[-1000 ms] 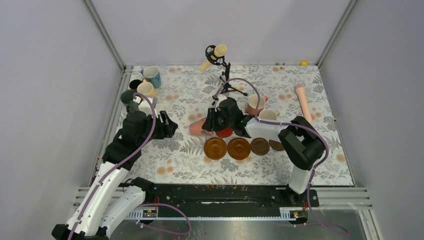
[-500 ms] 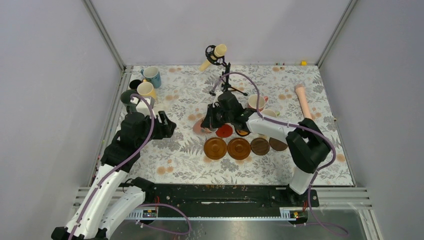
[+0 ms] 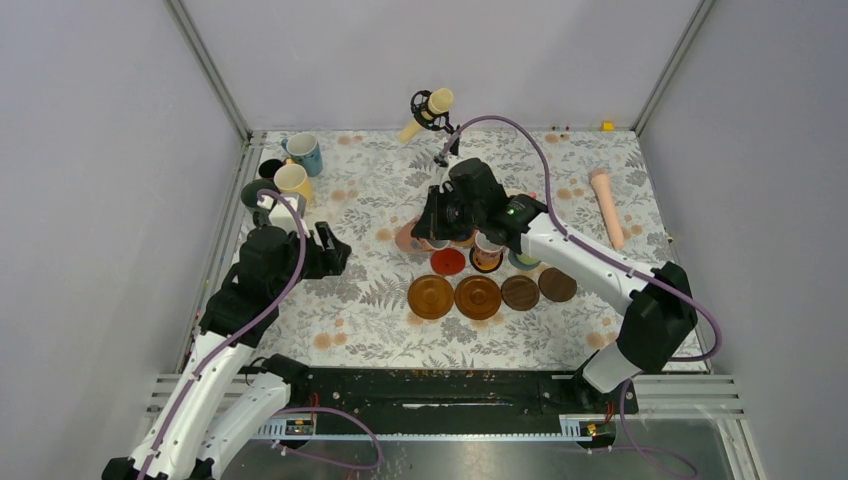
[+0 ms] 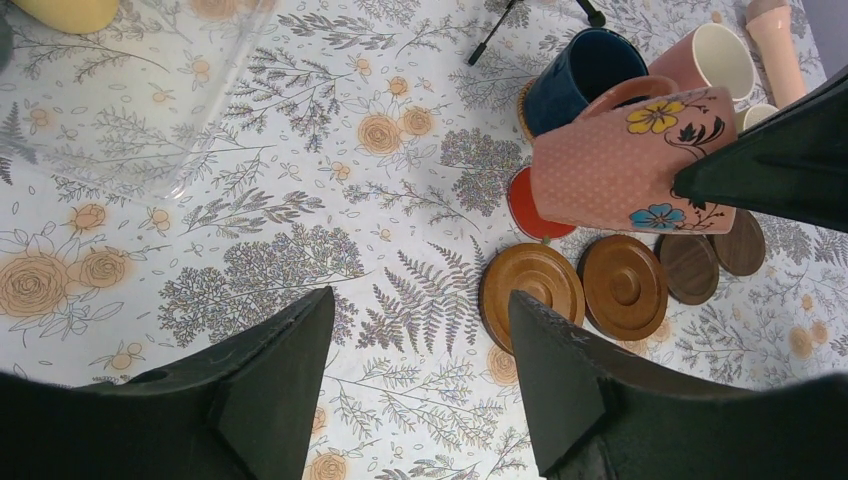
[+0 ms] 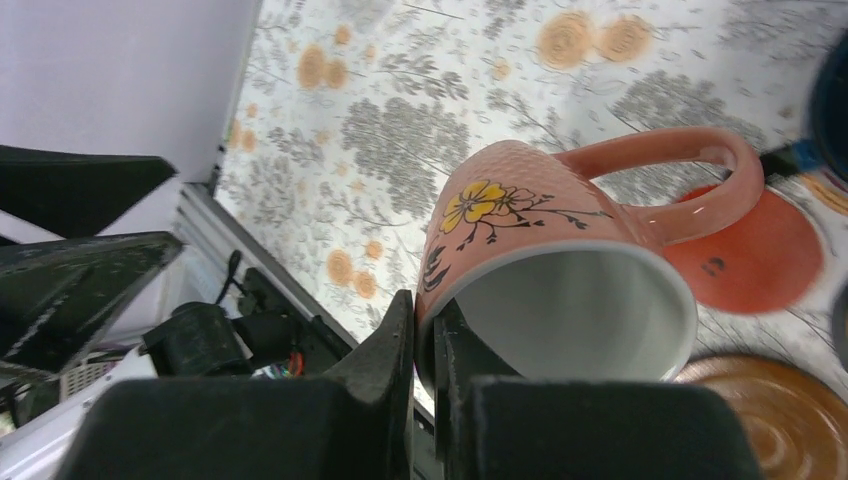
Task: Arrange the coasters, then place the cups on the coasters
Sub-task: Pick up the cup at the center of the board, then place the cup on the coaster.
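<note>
Right claw (image 5: 425,322) clamped on the pink mug (image 5: 540,250) by its rim; left claw (image 4: 420,345) apart and holding nothing.
The right wrist view shows the fingers pinching the mug's wall. The left wrist view shows the mug tipped on its side close to the red coaster (image 4: 522,212), with four wooden coasters (image 4: 532,290) in a row nearer on the flowered desk (image 4: 250,200). From above, the arm hides most of the mug.

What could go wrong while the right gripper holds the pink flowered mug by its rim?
1. The right gripper pinches only the thin rim of the pink mug, which is tipped on its side. The mug may slip or swing.
2. The navy mug stands close to the red coaster. Setting the pink mug down there could knock it.
</note>
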`<state>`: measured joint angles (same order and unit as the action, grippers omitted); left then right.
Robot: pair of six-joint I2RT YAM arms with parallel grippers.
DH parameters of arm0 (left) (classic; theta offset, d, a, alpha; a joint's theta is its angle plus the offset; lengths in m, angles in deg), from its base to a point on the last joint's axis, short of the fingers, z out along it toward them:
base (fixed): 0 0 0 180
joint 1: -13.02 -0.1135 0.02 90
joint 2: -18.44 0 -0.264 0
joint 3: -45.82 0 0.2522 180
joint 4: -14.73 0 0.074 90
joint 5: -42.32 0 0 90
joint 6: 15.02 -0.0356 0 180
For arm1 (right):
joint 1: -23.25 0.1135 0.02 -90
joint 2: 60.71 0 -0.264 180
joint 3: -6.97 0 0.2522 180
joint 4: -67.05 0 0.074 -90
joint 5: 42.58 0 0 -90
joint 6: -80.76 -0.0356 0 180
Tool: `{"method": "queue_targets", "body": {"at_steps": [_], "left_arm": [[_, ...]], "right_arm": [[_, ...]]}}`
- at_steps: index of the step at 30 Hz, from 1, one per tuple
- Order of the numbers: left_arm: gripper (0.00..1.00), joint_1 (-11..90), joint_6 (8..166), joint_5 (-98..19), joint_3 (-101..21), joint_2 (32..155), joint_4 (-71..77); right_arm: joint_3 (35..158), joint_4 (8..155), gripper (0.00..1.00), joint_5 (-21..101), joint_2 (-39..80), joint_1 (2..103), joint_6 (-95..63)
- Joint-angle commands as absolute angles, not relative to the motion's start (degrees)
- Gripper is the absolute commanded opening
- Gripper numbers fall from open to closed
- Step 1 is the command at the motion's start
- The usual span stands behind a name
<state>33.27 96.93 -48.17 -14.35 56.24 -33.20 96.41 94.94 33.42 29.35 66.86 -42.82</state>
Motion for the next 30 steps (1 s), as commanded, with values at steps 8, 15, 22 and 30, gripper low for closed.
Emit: {"method": "queue_targets", "body": {"at_steps": [8,15,22,30], "left_arm": [[0.66,33.5,96.2,-49.2,-15.4,55.1,-31.7],[0.67,33.6,96.2,-49.1,-15.2,55.0,-31.5],[0.70,33.9,96.2,-49.6,-15.3,54.9,-31.6],[0.71,34.2,96.2,-49.8,-15.4,54.9,-31.6]], "right_arm": [[103.3,114.3,0.00,48.7,29.1,67.0,-40.9],[108.4,116.1,0.00,50.8,35.4,67.0,-41.1],[112.7,118.2,0.00,54.1,40.9,67.0,-43.3],[114.6,120.5,0.00,58.8,43.6,67.7,-48.6]]}}
